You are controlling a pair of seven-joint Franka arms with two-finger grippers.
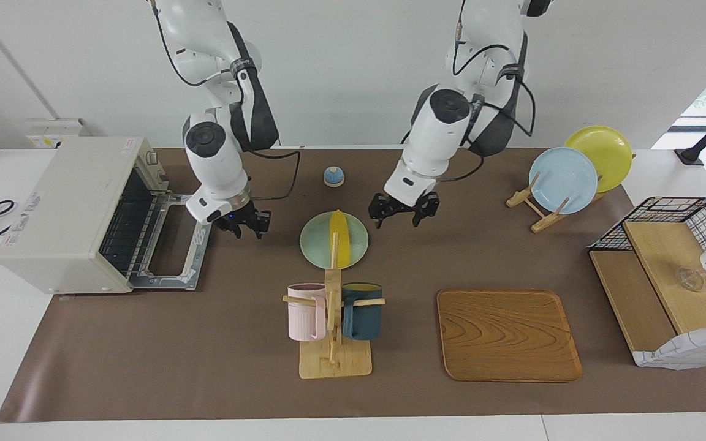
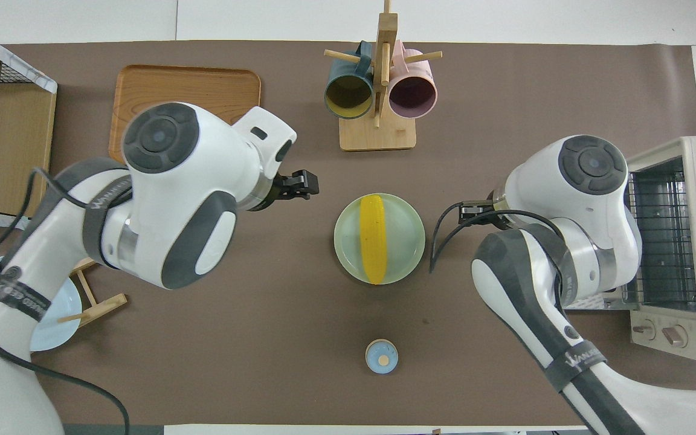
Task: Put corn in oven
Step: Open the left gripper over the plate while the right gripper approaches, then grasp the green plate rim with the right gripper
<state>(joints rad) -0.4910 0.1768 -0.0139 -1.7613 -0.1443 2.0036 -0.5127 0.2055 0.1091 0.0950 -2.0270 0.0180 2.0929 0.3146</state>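
The yellow corn point(image 1: 341, 236) lies on a pale green plate point(image 1: 316, 245) in the middle of the table; it also shows in the overhead view point(image 2: 373, 238). The off-white oven point(image 1: 65, 208) stands at the right arm's end, its door point(image 1: 172, 248) folded down open and the wire rack point(image 1: 123, 226) showing. My right gripper point(image 1: 247, 231) hangs open and empty over the mat between the oven door and the plate. My left gripper point(image 1: 398, 222) hangs open and empty over the mat beside the plate, toward the left arm's end.
A wooden mug rack point(image 1: 333, 331) with a pink and a dark blue mug stands farther from the robots than the plate. A wooden tray point(image 1: 508, 334) lies beside it. A small blue knob-like object point(image 1: 333, 176) sits nearer the robots. A plate stand point(image 1: 564, 180) and wire shelf point(image 1: 665, 275) are at the left arm's end.
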